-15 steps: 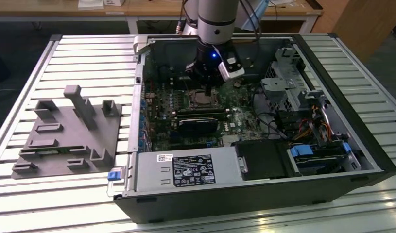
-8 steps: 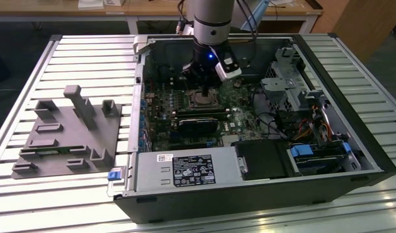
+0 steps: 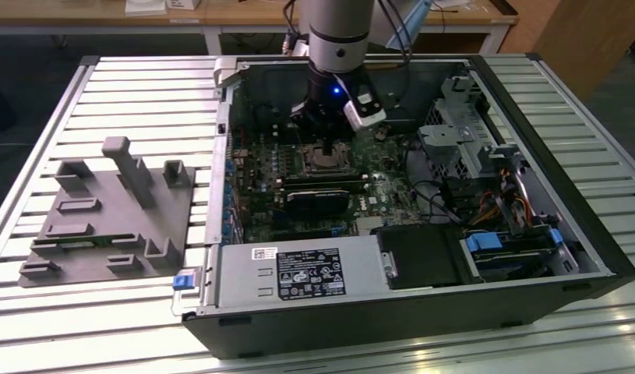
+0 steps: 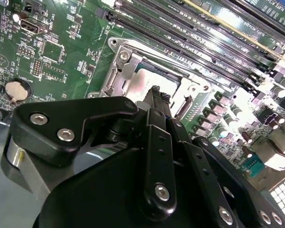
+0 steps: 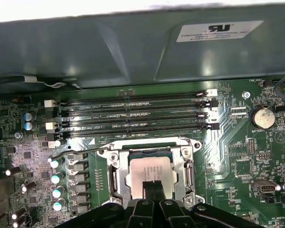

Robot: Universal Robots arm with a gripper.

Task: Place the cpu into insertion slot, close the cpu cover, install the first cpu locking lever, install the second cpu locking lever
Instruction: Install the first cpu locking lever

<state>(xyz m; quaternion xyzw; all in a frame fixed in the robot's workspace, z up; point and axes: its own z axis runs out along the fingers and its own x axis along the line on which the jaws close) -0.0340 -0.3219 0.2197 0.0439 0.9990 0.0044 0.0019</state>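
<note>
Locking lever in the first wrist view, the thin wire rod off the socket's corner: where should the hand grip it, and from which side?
The bent free end of the locking lever looks best: it juts out past the cpu cover, away from the frame. Come from above, pinching across the thin rod, since capacitors stand close beside it.

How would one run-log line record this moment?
gripper: shut, over cpu | cpu: in insertion slot | cpu cover: down around cpu

pale silvery-grey square metal cpu (image 5: 149,176); green printed circuit board (image 5: 232,147) speckled with white print; long black plastic memory slots (image 5: 133,114); matt black metal gripper (image 5: 152,189); plain grey moulded plastic tray (image 3: 104,226); silver-white ribbed slatted table (image 3: 140,93)
</note>
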